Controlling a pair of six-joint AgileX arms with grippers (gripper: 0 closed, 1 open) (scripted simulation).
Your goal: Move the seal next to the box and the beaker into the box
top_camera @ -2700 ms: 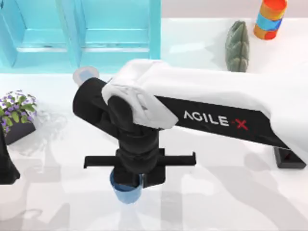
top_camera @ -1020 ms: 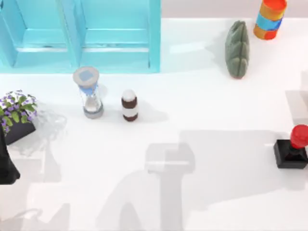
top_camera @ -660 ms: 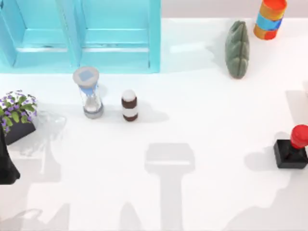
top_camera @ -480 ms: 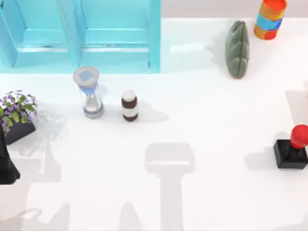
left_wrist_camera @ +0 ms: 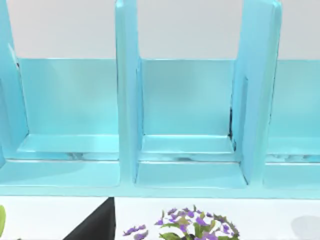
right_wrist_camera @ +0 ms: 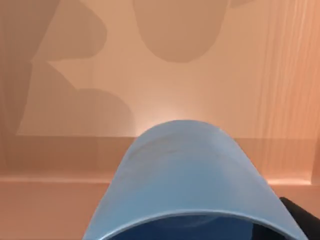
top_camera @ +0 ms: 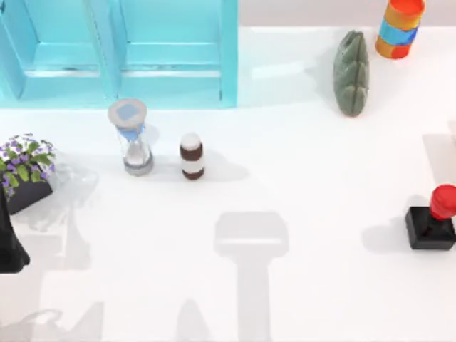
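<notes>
The blue beaker [right_wrist_camera: 190,180] looms close in the right wrist view, hanging over the light brown inside of the box [right_wrist_camera: 150,75]. My right gripper [right_wrist_camera: 200,235] is shut on the beaker, and one black finger [right_wrist_camera: 300,220] shows beside it. The seal [top_camera: 432,219], a black block with a red knob, stands upright at the table's right edge in the top view. My left arm [top_camera: 10,242] is parked at the left edge.
A teal shelf unit [top_camera: 121,50] spans the back left. In front of it stand an hourglass [top_camera: 132,139] and a brown-and-white bottle [top_camera: 191,157]. A flower pot [top_camera: 25,171] is at the left, with a green object [top_camera: 351,71] and a striped cup [top_camera: 400,25] at the back right.
My right arm, shut on the beaker at the table's middle 2.7 s ago, has left the top view with it. Its shadow has since shrunk toward the right.
</notes>
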